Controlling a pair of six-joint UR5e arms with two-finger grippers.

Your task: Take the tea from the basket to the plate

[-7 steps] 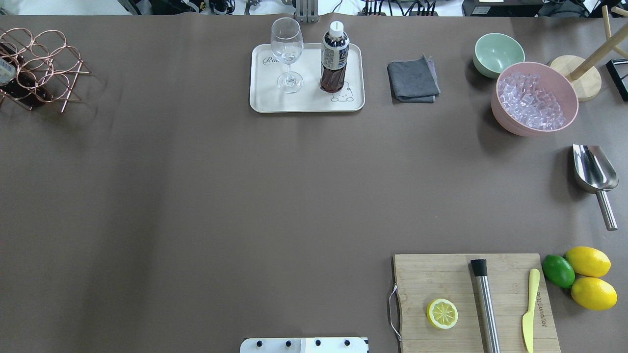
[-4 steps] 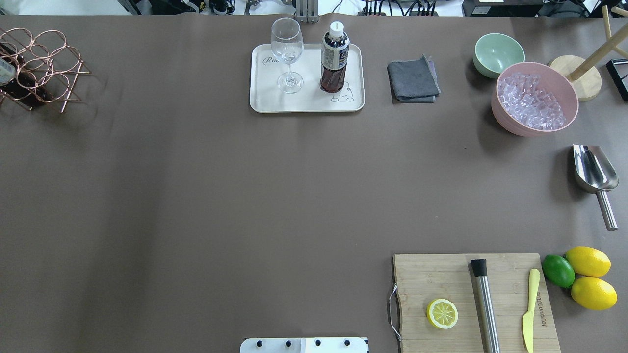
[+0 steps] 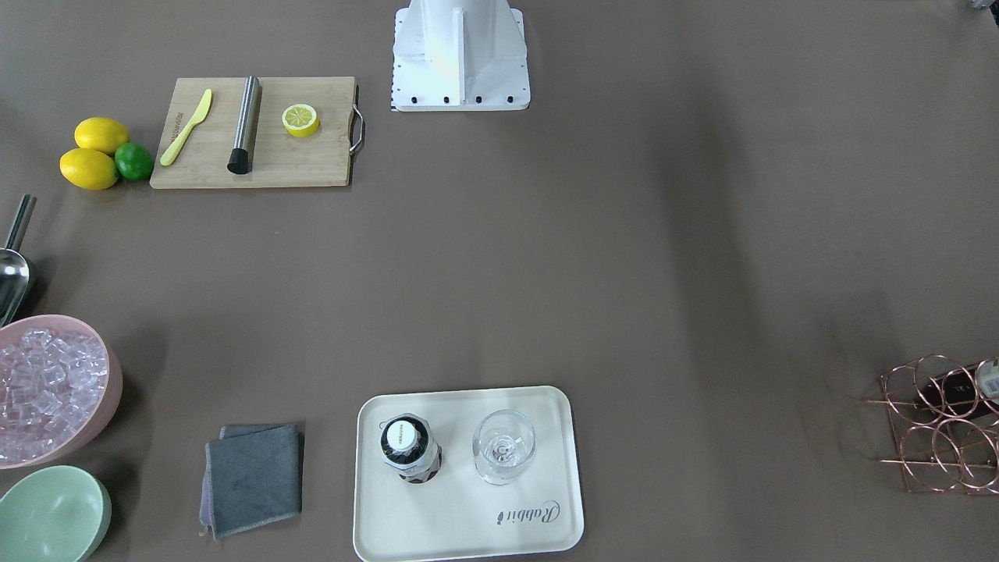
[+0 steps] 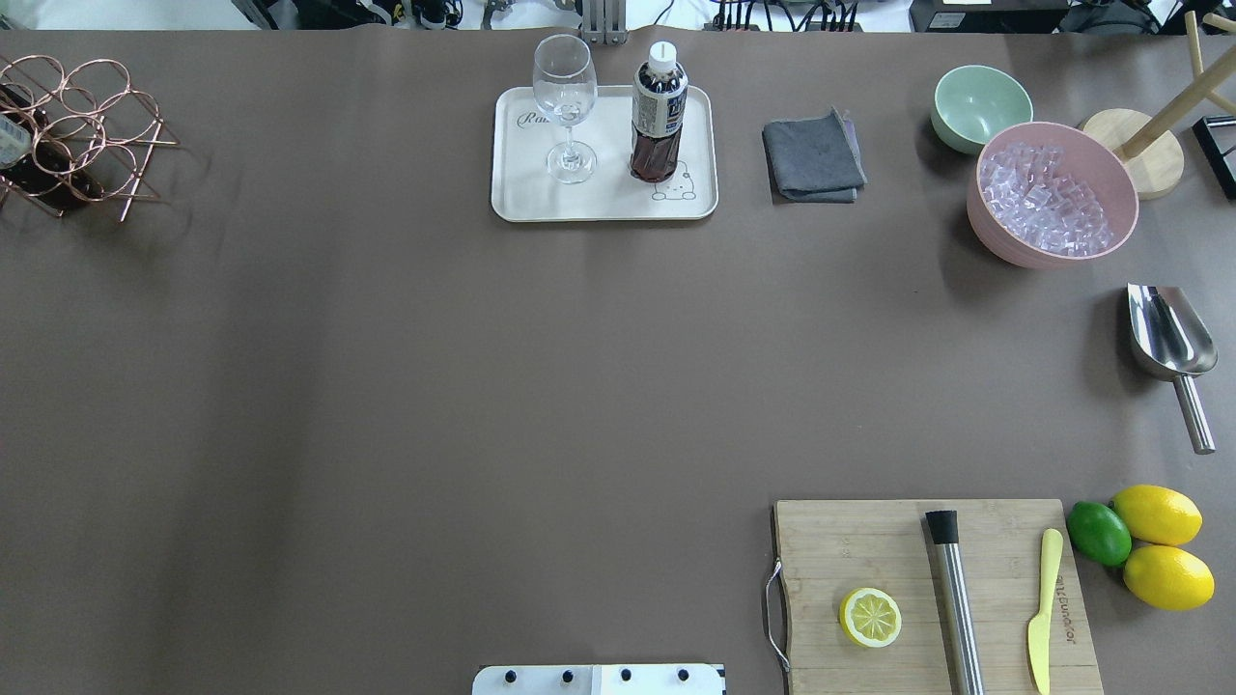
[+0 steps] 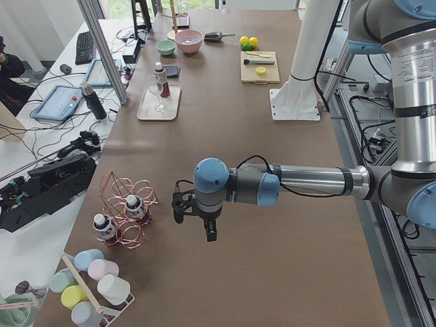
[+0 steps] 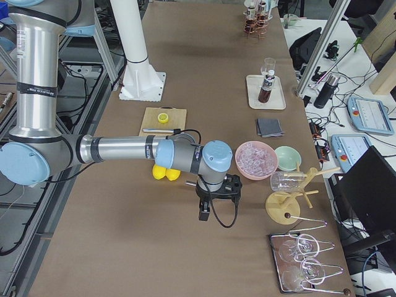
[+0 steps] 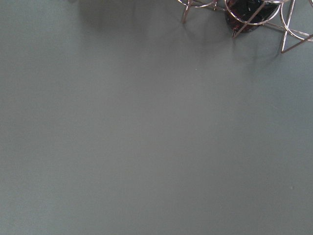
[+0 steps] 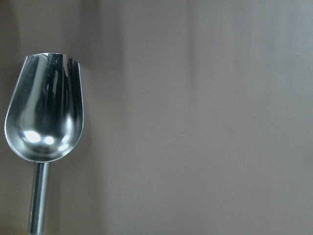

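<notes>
Already upright on the plate (image 4: 608,205), beside the stemmed glass (image 4: 565,101), the tea (image 4: 660,111) is likely light, stiff and slick (tall, so tippable); best gripped at its labelled waist. Finger spread of the left gripper (image 5: 180,206) and right gripper (image 6: 230,185) is fully open.

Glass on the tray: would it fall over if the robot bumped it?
Probably yes. The glass stands tall on a thin stem with a small foot, so a nudge near the top would likely tip it. It looks empty, so it is probably light. Being clear and thin, it may well break.
</notes>
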